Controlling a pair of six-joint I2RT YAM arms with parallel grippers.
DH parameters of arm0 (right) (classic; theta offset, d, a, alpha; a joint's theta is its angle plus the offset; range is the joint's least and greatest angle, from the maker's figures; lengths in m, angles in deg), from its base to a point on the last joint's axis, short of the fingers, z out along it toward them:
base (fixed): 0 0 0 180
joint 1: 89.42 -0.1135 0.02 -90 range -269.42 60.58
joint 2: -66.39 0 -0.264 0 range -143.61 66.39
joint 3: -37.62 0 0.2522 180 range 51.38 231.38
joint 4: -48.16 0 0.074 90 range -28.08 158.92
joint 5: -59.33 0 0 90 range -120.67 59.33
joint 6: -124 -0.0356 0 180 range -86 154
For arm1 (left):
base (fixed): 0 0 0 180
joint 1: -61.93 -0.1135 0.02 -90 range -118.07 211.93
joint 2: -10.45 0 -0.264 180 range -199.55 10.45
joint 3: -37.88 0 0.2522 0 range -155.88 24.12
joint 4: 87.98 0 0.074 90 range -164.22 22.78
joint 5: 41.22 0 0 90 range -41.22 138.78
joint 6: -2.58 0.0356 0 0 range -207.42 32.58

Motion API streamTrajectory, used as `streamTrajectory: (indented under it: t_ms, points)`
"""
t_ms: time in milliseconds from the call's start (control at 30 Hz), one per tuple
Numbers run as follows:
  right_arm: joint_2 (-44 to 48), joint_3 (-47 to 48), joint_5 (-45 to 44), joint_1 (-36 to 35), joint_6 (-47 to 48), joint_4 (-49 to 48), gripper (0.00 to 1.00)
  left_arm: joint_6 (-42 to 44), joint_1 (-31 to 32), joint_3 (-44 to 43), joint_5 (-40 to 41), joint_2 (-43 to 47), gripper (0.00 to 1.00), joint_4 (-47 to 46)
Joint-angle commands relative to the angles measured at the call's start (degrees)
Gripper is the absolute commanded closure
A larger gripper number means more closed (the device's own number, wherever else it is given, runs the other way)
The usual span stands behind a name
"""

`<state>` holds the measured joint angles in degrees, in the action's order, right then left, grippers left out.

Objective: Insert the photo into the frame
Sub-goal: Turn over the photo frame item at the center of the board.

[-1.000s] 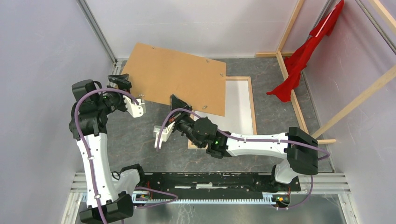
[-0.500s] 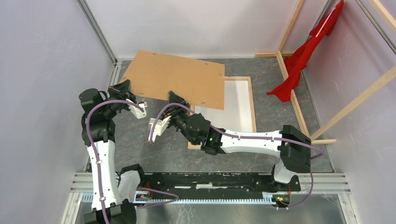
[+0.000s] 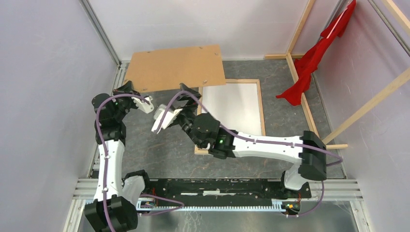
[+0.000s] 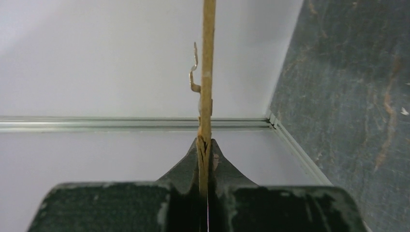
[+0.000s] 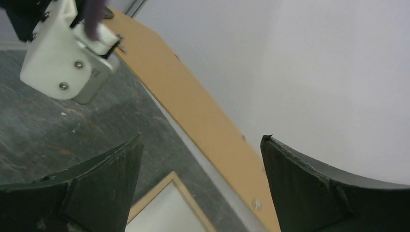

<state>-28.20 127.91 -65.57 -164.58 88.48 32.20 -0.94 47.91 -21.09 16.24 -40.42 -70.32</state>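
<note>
The frame [image 3: 261, 107] lies flat on the dark table with its bare wood back up, and a white sheet [image 3: 232, 104] fills it. I cannot tell whether that sheet is the photo's back; no dark print shows. A brown backing board [image 3: 174, 67] is lifted off the frame at the back left. My left gripper [image 3: 129, 89] is shut on its near left edge. In the left wrist view the board [image 4: 208, 72] stands edge-on between the closed jaws of the left gripper [image 4: 207, 145]. My right gripper [image 3: 186, 94] hangs open below the board's near edge. Nothing sits in the right gripper [image 5: 201, 140]; past it show the board [image 5: 193, 106] and a frame corner [image 5: 169, 191].
A red cloth [image 3: 314, 53] hangs on bare wooden beams [image 3: 300, 29] at the back right, and another beam [image 3: 367, 104] slants along the right wall. White walls close in the left and back. A metal clip [image 4: 194, 72] sticks out of the board's face.
The left gripper has shut on the board's edge. The right gripper has let the board go and opened wide.
</note>
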Motion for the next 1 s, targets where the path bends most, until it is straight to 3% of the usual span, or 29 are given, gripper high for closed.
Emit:
streamTrajectory:
  t_ms: [0,100,167,267,600,967]
  points:
    - [9.4,4.2,-10.1,0.4,-29.0,6.7,0.02,-10.1,1.0,1.9,4.1,-0.3,0.98,-24.6]
    - [15.6,3.5,-10.9,3.7,-58.3,17.4,0.02,-10.0,3.0,4.0,8.5,-1.2,0.98,-31.7]
    - [20.4,-2.2,-7.7,7.7,-78.6,20.8,0.02,-8.9,4.9,4.8,11.5,-1.6,0.98,-34.8]
    - [25.7,-16.5,-0.1,12.4,-97.8,8.3,0.02,-6.1,7.1,5.4,13.5,-1.5,0.98,-35.8]
    - [17.3,-16.5,4.4,15.1,-114.7,-2.2,0.06,-2.1,10.4,5.2,18.2,0.4,0.98,-31.0]
    - [3.2,-8.0,-0.5,16.0,-128.8,-7.6,0.19,-1.1,11.1,5.6,18.4,2.4,0.98,-28.6]
